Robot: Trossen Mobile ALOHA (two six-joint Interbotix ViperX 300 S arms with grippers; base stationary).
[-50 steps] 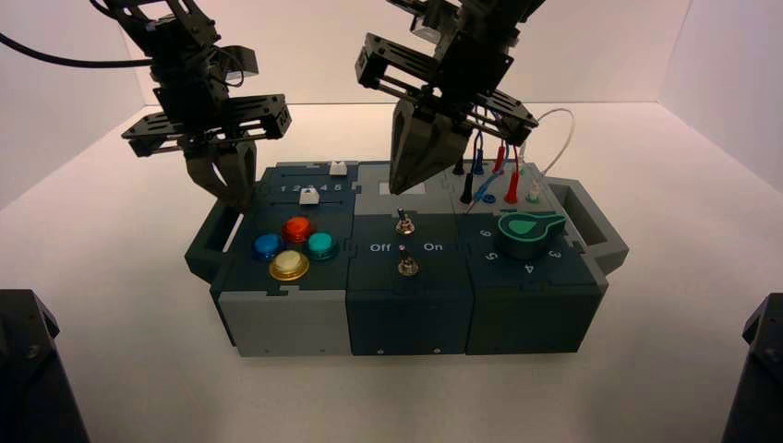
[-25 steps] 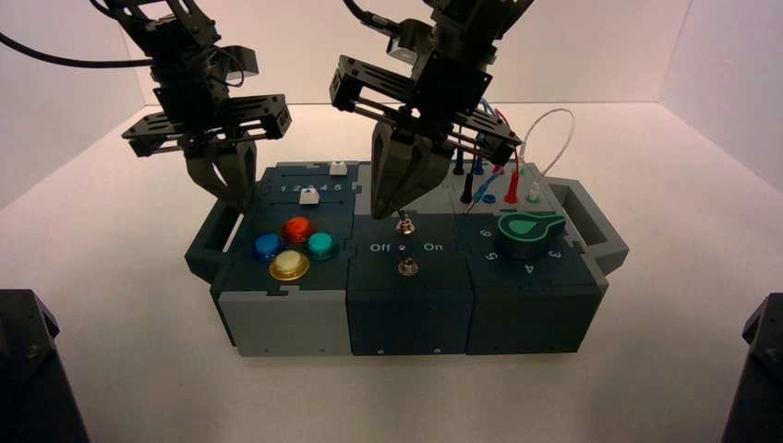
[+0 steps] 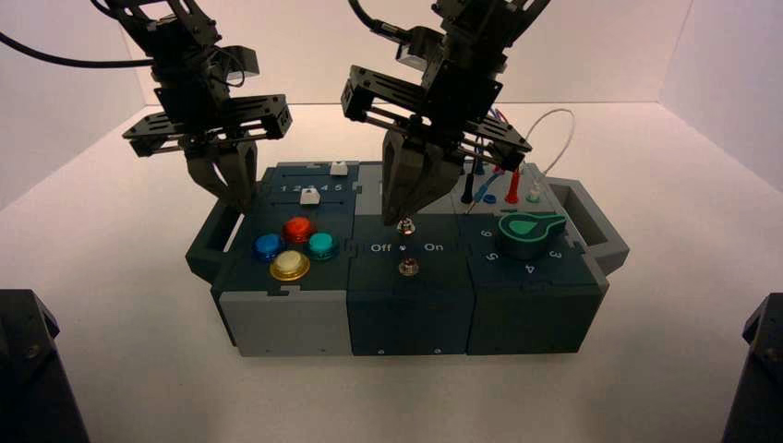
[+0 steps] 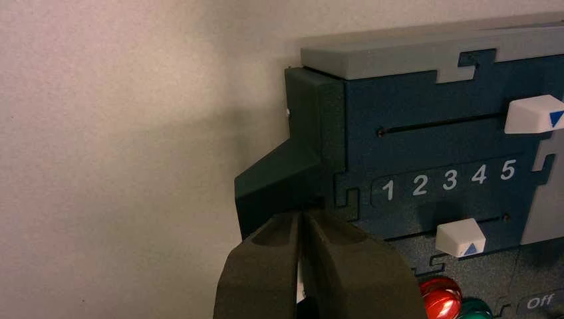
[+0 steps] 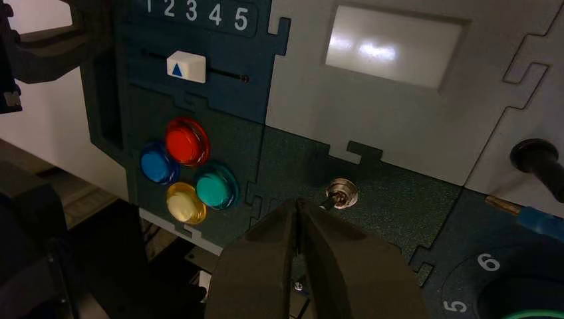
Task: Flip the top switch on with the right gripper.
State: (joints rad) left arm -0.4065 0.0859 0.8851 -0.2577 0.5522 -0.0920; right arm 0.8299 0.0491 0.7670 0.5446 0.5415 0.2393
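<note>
The top switch (image 3: 404, 226) (image 5: 340, 193) is a small metal toggle in the box's dark middle panel. In the right wrist view its lever leans toward the side of the coloured buttons. My right gripper (image 3: 403, 215) (image 5: 297, 201) is shut and empty, pointing down. Its tips hang just beside the lever on the buttons' side; I cannot tell whether they touch. My left gripper (image 3: 235, 198) (image 4: 302, 214) hangs shut and empty over the box's rear left corner by the sliders.
A second toggle (image 3: 406, 268) sits in front of the top one. Red, blue, teal and yellow buttons (image 5: 189, 169) and two white sliders (image 4: 460, 237) lie to the left. A green knob (image 3: 528, 231) and plugged wires (image 3: 499, 180) stand to the right.
My right gripper has come down and leftward from above the grey display panel to the top switch, then edged slightly right. The left arm has not moved.
</note>
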